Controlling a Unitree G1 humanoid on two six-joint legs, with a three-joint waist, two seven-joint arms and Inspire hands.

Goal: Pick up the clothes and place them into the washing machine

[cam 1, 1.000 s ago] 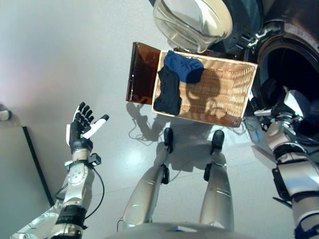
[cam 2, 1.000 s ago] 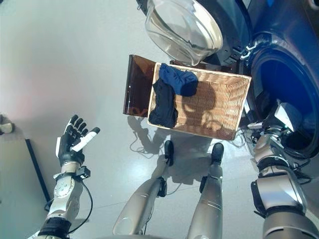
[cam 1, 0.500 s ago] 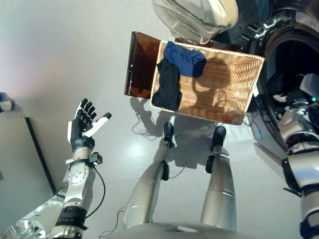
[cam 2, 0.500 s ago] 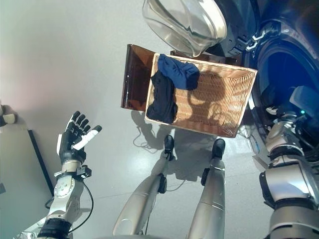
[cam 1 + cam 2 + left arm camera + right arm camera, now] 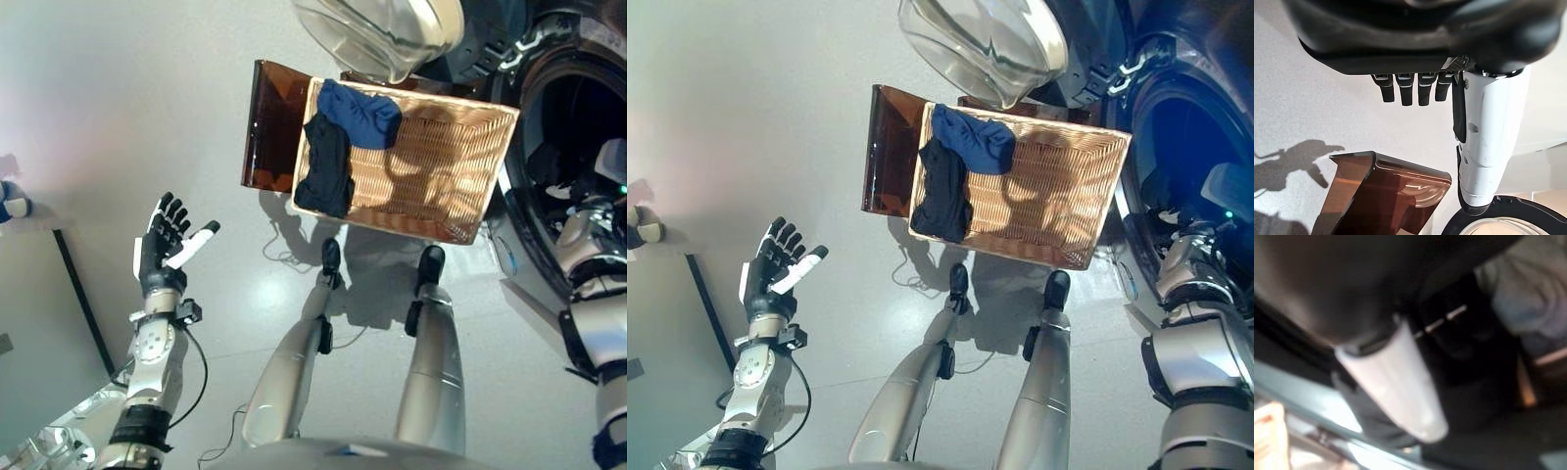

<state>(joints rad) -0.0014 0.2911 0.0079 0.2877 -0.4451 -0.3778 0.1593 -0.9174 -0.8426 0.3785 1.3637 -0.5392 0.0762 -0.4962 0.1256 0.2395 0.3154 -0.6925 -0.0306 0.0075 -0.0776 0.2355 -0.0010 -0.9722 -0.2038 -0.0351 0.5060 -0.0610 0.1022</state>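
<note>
A wicker basket (image 5: 441, 166) stands on a brown translucent stand in front of me. At its left end lie a blue garment (image 5: 361, 112) and a black garment (image 5: 324, 171). To the right is the washing machine's dark drum opening (image 5: 578, 108), with its glass door (image 5: 387, 29) swung open above the basket. My right hand (image 5: 609, 164) reaches into the drum. Its white thumb (image 5: 1396, 382) shows in the right wrist view, with grey-blue cloth (image 5: 1528, 284) past it. My left hand (image 5: 162, 253) is raised at the lower left, open and holding nothing.
The brown translucent stand sticks out at the basket's left side. A grey panel with a black edge (image 5: 76, 304) lies at the lower left. A small blue and white object (image 5: 10, 201) sits at the left edge.
My right hand has moved deeper into the drum. The view has shifted a little. The left hand has stayed raised and open.
</note>
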